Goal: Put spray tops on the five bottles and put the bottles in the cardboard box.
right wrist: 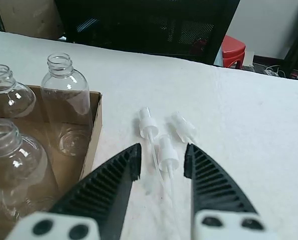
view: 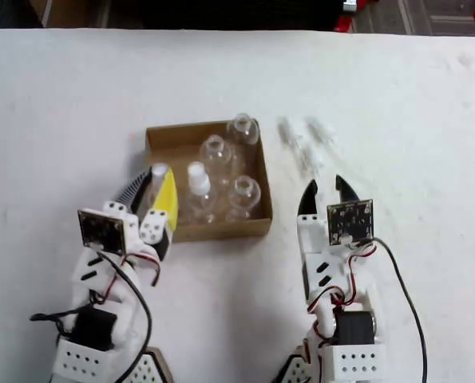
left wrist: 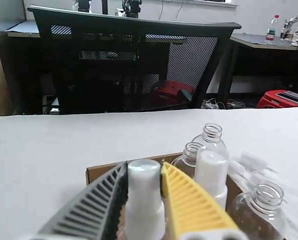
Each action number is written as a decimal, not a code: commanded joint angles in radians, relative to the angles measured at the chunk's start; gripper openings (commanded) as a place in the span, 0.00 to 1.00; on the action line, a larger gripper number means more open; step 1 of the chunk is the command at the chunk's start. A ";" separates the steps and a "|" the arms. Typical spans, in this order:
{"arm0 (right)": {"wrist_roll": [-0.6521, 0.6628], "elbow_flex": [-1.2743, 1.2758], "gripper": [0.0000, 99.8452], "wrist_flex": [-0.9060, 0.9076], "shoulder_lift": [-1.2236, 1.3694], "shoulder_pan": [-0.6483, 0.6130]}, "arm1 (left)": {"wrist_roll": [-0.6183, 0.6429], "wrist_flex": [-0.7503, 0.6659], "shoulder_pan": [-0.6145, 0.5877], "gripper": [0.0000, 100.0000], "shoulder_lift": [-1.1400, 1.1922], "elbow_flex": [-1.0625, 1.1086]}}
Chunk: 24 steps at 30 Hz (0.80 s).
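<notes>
A cardboard box (view: 165,137) on the white table holds three uncapped clear bottles (view: 215,148) (view: 242,128) (view: 243,191) and one bottle with a white spray top (view: 198,180). My left gripper (view: 159,182) (left wrist: 143,169) is at the box's near left corner, shut on the white spray top of a fifth bottle (view: 159,171) (left wrist: 143,197). The capped bottle (left wrist: 211,172) stands just beside it. Three loose spray tops (view: 307,140) (right wrist: 168,152) lie on the table right of the box. My right gripper (view: 323,191) (right wrist: 161,159) stands open just short of them, holding nothing.
The box's cardboard wall (right wrist: 95,127) lies close beside my right gripper's black finger. Open white table stretches to the right and far side. A black mesh chair (left wrist: 133,60) stands beyond the table's far edge.
</notes>
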 commanded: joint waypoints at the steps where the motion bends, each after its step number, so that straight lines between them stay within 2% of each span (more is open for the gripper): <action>1: 0.012 0.008 0.13 -0.016 -0.004 0.010 | 0.011 0.104 -0.038 0.21 0.013 -0.080; 5: 0.012 0.008 0.13 -0.016 -0.004 0.010 | 0.012 0.252 -0.038 0.32 0.013 -0.157; 13: 0.012 0.008 0.13 -0.016 -0.004 0.010 | 0.018 0.356 -0.038 0.31 0.013 -0.331; 19: 0.012 0.008 0.13 -0.016 -0.004 0.010 | 0.135 0.552 -0.031 0.31 0.021 -0.629; 24: 0.011 0.008 0.13 -0.016 -0.004 0.010 | 0.190 0.583 -0.036 0.31 0.028 -0.649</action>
